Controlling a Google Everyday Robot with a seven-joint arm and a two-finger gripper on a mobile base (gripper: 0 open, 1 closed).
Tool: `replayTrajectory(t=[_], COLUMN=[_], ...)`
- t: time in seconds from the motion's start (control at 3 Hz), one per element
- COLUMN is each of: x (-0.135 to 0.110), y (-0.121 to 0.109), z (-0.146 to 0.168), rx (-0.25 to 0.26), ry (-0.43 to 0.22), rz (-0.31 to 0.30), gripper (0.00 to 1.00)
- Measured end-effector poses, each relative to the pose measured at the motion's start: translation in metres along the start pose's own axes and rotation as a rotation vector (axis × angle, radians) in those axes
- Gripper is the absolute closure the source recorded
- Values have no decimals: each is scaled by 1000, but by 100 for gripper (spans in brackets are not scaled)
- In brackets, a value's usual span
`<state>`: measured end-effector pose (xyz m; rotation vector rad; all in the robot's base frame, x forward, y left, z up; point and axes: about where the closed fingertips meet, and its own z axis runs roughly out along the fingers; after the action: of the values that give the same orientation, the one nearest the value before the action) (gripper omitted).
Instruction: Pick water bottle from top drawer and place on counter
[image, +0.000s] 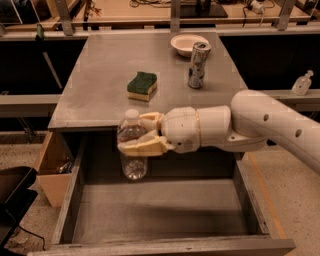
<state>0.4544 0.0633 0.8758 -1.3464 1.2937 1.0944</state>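
Gripper (133, 134) clamps the water bottle (133, 167) upright, cap up, over the top drawer (160, 212).

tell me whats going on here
The robot arm's pincer is shut on the water bottle, holding it upright above the open top drawer, near the front edge of the counter. The bottle is not yet set on the counter, where a sponge, a can and a bowl sit.
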Motion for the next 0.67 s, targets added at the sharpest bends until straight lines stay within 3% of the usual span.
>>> replayTrajectory(t=[0.33, 0.67], x=[-44, -82], y=[-32, -84], z=[-17, -25], rx=[32, 75], ry=[-31, -71], rz=[-4, -16], gripper=[100, 100])
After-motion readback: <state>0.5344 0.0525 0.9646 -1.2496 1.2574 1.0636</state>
